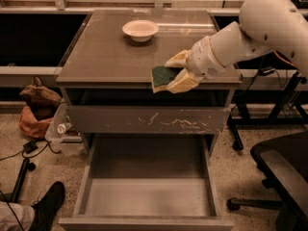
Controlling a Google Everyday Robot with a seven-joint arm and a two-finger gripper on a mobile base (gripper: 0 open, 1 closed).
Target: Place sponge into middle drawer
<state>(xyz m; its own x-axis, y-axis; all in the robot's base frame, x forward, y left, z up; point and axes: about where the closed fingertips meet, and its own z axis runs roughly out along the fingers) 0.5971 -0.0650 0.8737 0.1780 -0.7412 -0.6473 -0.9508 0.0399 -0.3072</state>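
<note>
We see the sponge (161,75), dark green face up, clamped in the gripper (169,76). The tan jaws are drawn in on it, one on its far side and one on its near side. The sponge sits at the near edge of the counter (106,57), right of centre, partly out past that edge; we cannot tell whether it touches the surface. The white arm reaches in from the right.

Below and nearer to us, the middle drawer (149,196) is pulled fully out, its grey floor bare. Between sponge and drawer runs one shut drawer front (120,119) with pale scratches.

One white bowl (140,30) stands on the far part of the counter, well apart from the sponge. On the floor we count one brown bag (36,105) at left, one black shoe (48,207) at near left, and one dark office chair (284,177) at near right.
</note>
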